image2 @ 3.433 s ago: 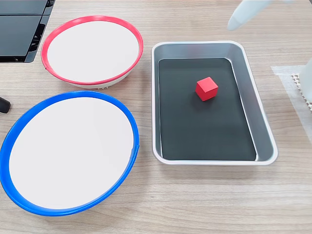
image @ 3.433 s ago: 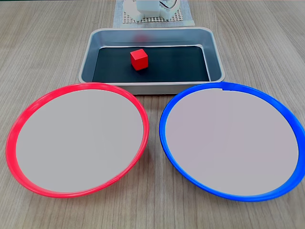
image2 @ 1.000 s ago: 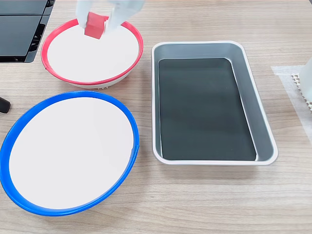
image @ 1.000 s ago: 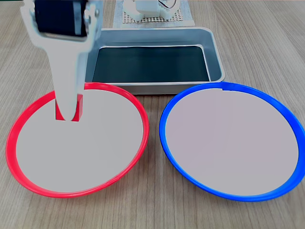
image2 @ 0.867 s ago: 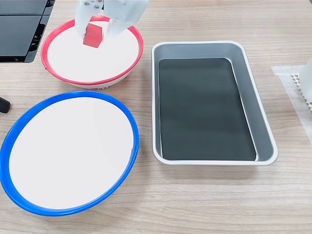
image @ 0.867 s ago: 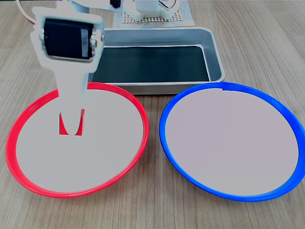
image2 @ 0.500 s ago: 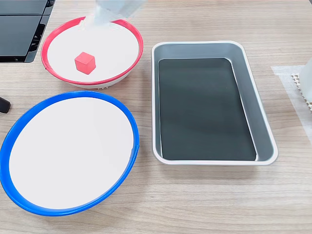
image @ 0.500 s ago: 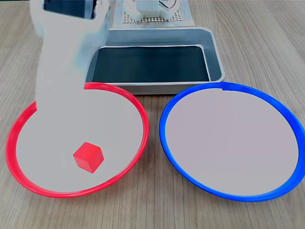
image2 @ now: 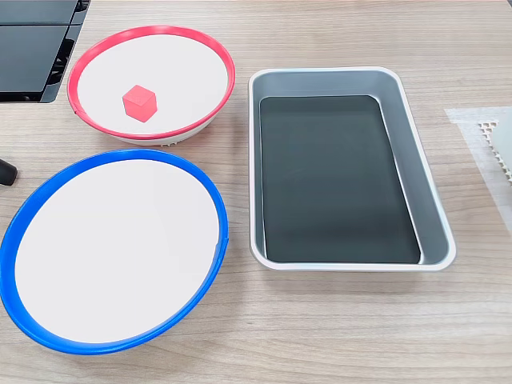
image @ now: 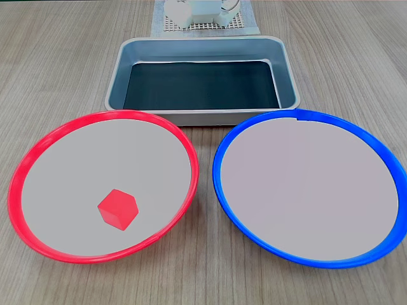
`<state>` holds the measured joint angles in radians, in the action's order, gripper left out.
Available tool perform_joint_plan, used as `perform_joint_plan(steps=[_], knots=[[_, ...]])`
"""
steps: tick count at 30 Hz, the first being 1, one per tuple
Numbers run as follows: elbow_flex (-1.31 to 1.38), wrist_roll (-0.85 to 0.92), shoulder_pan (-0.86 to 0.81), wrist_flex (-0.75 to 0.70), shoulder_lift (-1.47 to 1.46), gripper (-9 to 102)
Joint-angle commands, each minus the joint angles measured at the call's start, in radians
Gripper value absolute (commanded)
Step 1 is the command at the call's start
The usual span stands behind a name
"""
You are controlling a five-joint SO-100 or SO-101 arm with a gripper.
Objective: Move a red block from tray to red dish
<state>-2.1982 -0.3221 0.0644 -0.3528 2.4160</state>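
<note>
1. The red block (image: 118,209) lies inside the red dish (image: 25,166), resting on the pale inner surface with nothing touching it; in a fixed view it sits toward the near, lower part of the dish, a little right of its middle.
2. In the other fixed view the red block (image2: 140,103) shows left of the middle of the red dish (image2: 220,60), which stands near the table's far left corner in that picture.
3. The tray (image: 116,70) stands on the wooden table (image: 57,57) behind both dishes, its dark bottom bare.
4. The blue-rimmed dish (image: 219,171) sits just beside the red dish, their rims close but apart, and holds nothing.
5. A fixed view shows the white robot base (image: 198,11) on a perforated mat (image: 248,24) behind the tray, at the table's far edge.
6. The other fixed view shows a black device (image2: 32,48) at the table's top-left corner, beside the red dish, and a small dark object (image2: 6,171) at the left edge.
7. The jaws' state cannot be told from these pictures.
</note>
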Motion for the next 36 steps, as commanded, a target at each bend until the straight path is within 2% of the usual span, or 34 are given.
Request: perform_joint_plan(steps=[1, 3, 7, 10, 14, 19, 36], knots=[[-0.166, -0.008, 0.035, -0.161, 0.184, 0], [-0.305, 0.041, 0.02, -0.262, 0.287, 0], [-0.575, 0.173, -0.049, -0.365, 0.531, 0], [-0.724, 0.199, -0.081, -0.453, 0.713, 0], [-0.825, 0.21, -0.106, -0.492, 0.833, 0], [-0.825, 0.202, -0.114, -0.647, 0.913, 0], [-0.825, 0.199, -0.118, -0.647, 0.913, 0]])
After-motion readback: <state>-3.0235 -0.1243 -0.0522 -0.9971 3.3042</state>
